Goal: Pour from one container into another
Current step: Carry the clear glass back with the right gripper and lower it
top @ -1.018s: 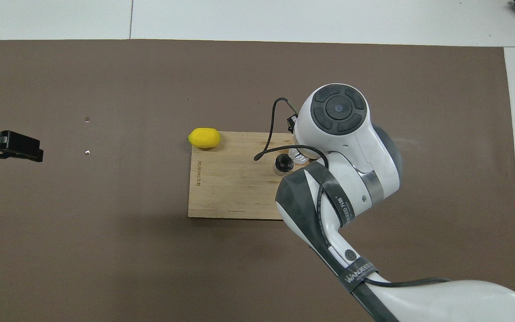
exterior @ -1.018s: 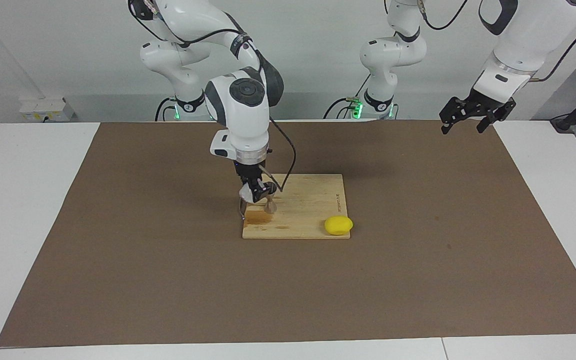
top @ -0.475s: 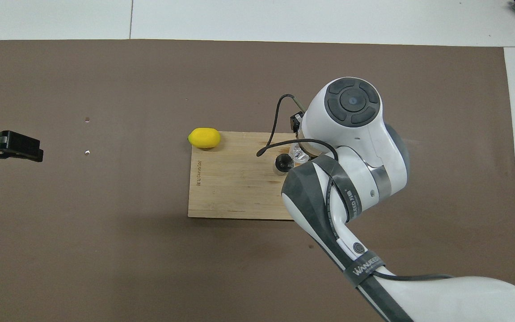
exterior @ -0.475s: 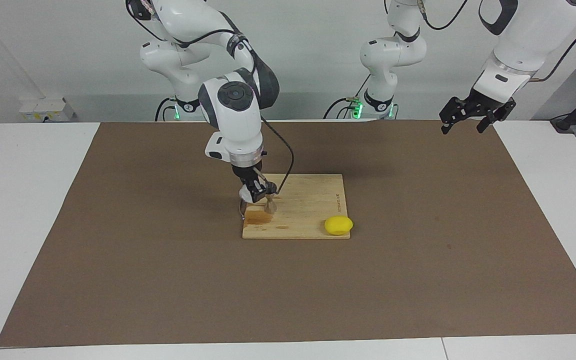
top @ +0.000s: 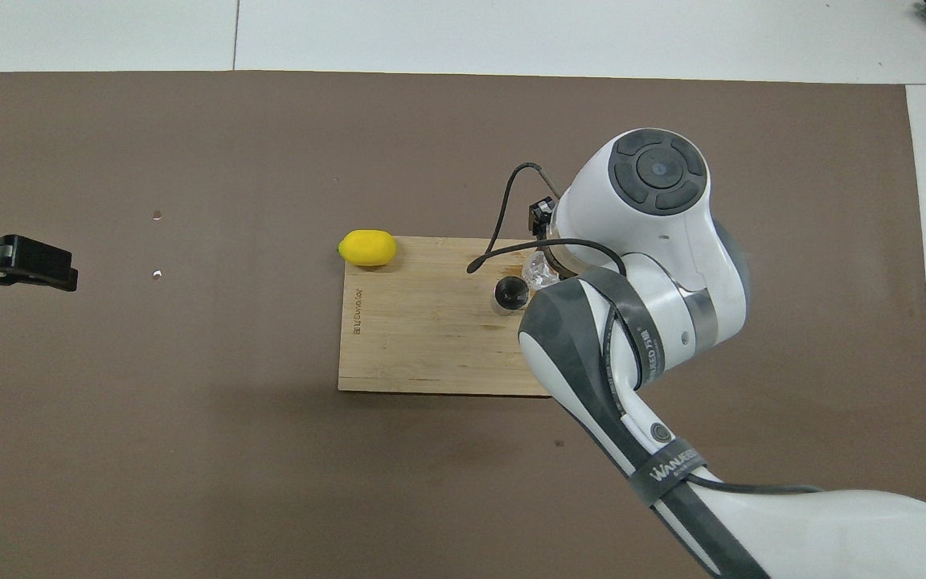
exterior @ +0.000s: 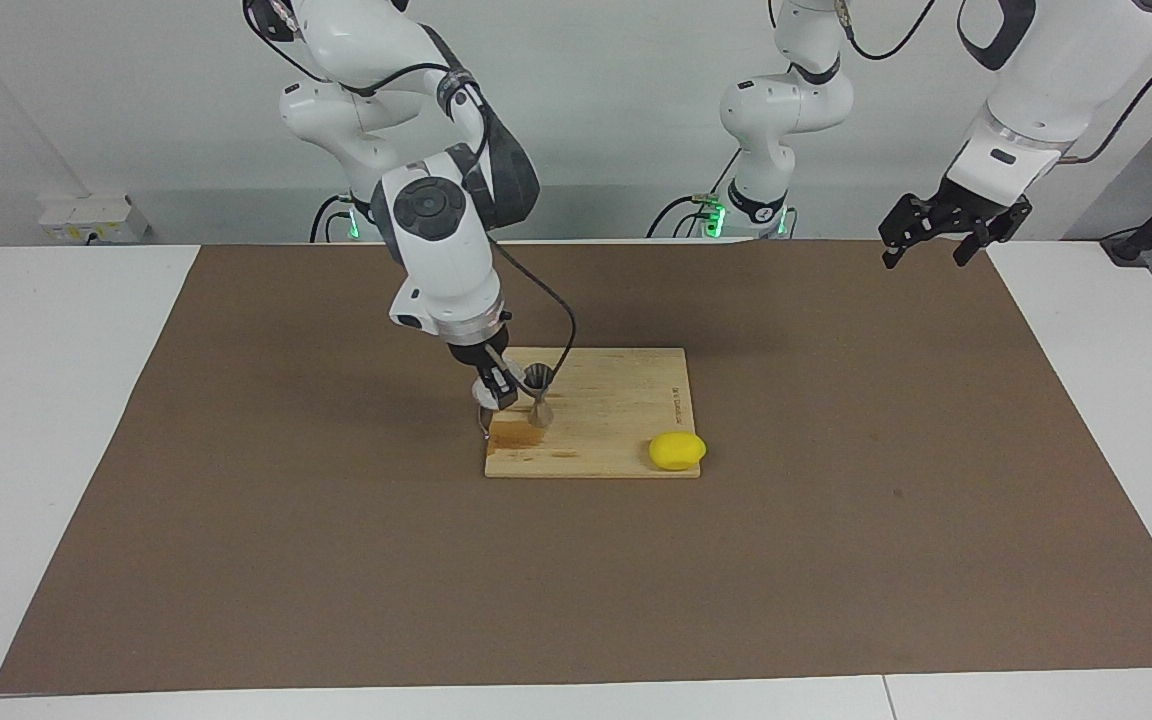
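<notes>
Facing view: our right gripper grasped the glass cup over the cutting board, the jigger upright just beside it; our left gripper waited, fingers spread. Overhead view: the cup touched the jigger; a lemon lay well apart.

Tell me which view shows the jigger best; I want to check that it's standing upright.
The facing view: the steel jigger shows side-on, its hourglass shape upright on the wooden board, beside the right claw. The overhead view shows only its dark round mouth, so its shape and tilt are hard to read there.
</notes>
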`<state>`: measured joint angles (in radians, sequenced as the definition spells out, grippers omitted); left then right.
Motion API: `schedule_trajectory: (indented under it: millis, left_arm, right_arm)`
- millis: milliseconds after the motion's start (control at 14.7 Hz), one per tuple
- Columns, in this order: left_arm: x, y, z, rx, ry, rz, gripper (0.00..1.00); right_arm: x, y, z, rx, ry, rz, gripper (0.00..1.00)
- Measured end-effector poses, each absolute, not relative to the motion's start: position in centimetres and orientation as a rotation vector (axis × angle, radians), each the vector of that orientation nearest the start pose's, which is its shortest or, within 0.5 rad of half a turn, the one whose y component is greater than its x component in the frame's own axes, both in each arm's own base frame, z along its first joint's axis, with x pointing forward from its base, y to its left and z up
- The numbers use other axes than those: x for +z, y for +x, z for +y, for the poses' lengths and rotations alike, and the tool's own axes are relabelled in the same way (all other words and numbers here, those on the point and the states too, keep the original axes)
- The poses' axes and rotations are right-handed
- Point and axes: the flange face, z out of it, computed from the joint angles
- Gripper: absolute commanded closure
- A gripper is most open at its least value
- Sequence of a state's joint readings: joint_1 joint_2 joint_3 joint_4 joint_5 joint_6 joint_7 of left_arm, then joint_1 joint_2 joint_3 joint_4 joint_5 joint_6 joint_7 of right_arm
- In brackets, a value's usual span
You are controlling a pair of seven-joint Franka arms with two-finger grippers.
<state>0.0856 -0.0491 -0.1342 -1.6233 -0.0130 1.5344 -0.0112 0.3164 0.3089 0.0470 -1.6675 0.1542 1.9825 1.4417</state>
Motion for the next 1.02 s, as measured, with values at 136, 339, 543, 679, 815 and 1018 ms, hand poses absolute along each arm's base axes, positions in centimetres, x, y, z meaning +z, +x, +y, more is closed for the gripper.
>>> schedule_trajectory:
  millis: [136,339,543,679,815,1018]
  left_arm:
    - [62.3,53.4,-2.9,0.064,-3.146,0.059,0.00]
    - [62.3,53.4,-2.9,0.064,-3.146,0.059,0.00]
    - [62.3,53.4,-2.9,0.064,-3.146,0.059,0.00]
    - [62.3,53.4,-2.9,0.064,-3.146,0.059,0.00]
    - [62.3,53.4,-2.9,0.064,-3.146,0.059,0.00]
    - [62.3,53.4,-2.9,0.064,-3.146,0.059,0.00]
  right_arm:
    - [42.2,61.3,20.9,0.276,-2.467,1.669,1.00]
    - [41.3,62.3,16.2,0.432,-2.280,1.713,1.00]
    - [39.4,62.3,13.0,0.519,-2.181,1.750,1.00]
    - [37.1,61.8,11.3,0.556,-2.117,1.766,1.00]
    - [35.0,61.2,9.0,0.595,-2.056,1.779,1.00]
    - [32.6,60.5,4.7,0.642,-1.968,1.796,1.00]
